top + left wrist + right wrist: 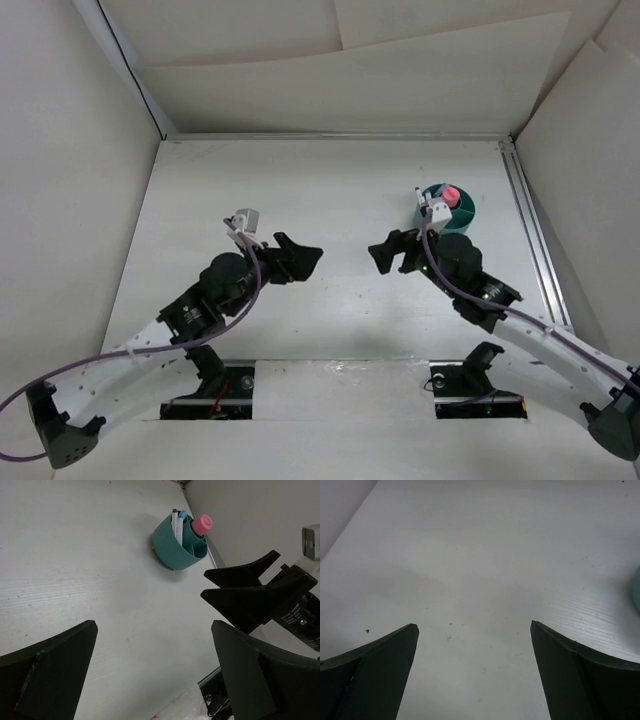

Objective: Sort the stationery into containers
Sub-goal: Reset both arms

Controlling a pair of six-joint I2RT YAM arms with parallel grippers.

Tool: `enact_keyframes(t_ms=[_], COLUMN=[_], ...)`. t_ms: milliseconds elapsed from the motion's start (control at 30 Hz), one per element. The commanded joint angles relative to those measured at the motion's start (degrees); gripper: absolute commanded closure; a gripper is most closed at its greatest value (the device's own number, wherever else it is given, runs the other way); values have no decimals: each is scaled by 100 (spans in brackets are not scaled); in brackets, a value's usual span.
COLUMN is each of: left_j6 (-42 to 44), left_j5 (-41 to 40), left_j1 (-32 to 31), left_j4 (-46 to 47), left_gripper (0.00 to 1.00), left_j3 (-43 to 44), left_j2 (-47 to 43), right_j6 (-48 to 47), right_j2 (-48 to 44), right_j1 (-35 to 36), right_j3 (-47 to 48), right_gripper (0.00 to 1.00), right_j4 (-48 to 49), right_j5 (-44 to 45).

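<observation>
The container, a round teal-green cup (463,213) with inner dividers, stands at the right back of the table. The stationery in view stands upright inside it. That is a pink-capped marker (452,194) and thin white pens (423,200). In the left wrist view the cup (175,547) holds the pink cap (202,524) and white pens (176,522). My left gripper (303,252) (153,625) hovers open over the table's middle with nothing between its fingers. Facing it, my right gripper (385,250) (472,625) is open and empty too, just left of the cup. The right gripper (240,582) also shows in the left wrist view.
White walls close in the table on the left, back and right. A metal rail (530,230) runs along the right side behind the cup. A sliver of the cup's edge (637,595) shows at the right of the right wrist view. Both arm bases (340,385) sit at the near edge.
</observation>
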Motion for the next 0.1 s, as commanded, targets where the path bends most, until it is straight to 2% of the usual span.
enact_keyframes(t_ms=[0,67], left_j6=[-31,-31], left_j5=[93,32], left_j1=[25,25], left_j4=[2,81], left_gripper=[0,0], left_j3=[64,12], left_j2=[-128,-198], right_j6=[-63,-63], right_j2=[-79,-26], right_j1=[45,97], right_j3=[-72,-72], right_gripper=[0,0], right_j4=[231,231], right_j5=[201,271])
